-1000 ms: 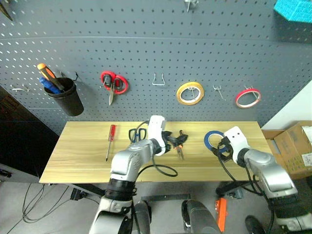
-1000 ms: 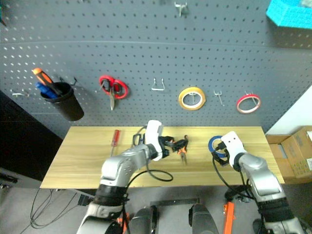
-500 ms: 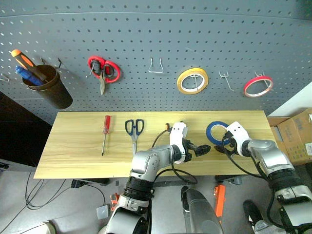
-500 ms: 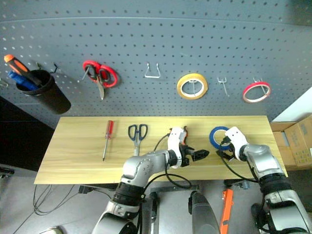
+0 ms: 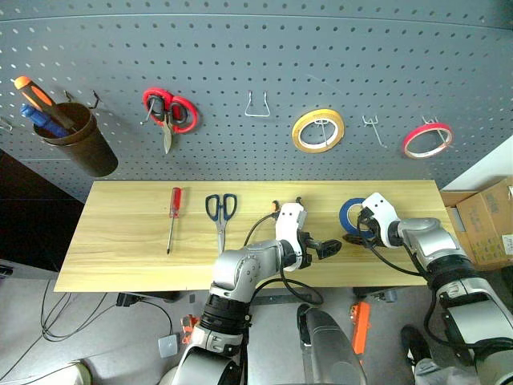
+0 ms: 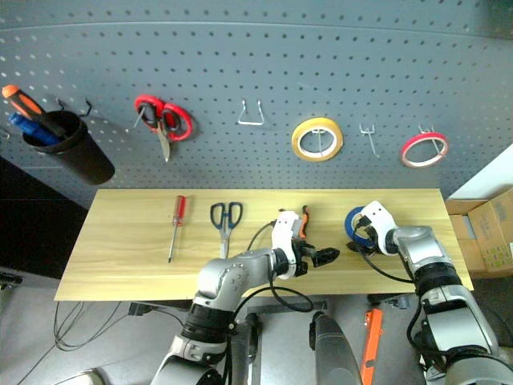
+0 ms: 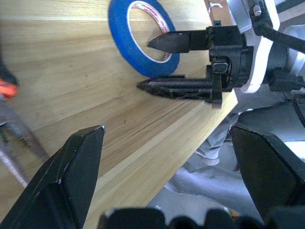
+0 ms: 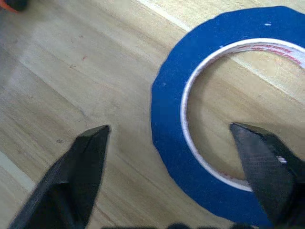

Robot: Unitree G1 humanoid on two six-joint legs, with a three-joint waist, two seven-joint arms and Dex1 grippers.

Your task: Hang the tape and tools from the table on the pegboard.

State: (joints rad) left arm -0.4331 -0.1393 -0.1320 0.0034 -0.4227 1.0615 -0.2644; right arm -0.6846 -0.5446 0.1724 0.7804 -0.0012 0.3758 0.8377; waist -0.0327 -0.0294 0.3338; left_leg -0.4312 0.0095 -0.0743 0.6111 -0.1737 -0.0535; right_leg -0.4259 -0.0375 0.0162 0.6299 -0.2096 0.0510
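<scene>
- Blue tape (image 8: 171,143) lay flat on table (image 5: 120,257), right end; right gripper (image 7: 157,64) straddled its band, 1 finger inside the ring, jaws apart, not clamped
- Left gripper (image 5: 330,248) spread, empty
- Risk: flat ring could skid as the jaws closed; grip lost

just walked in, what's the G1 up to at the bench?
It's going for the blue tape lying flat on the table. The right end effector is open and straddles the ring's rim, one finger inside the hole, one outside, not yet gripping. The left end effector hangs open nearby, empty. Scissors, red screwdriver and pliers are on the table, not on the pegboard.
</scene>
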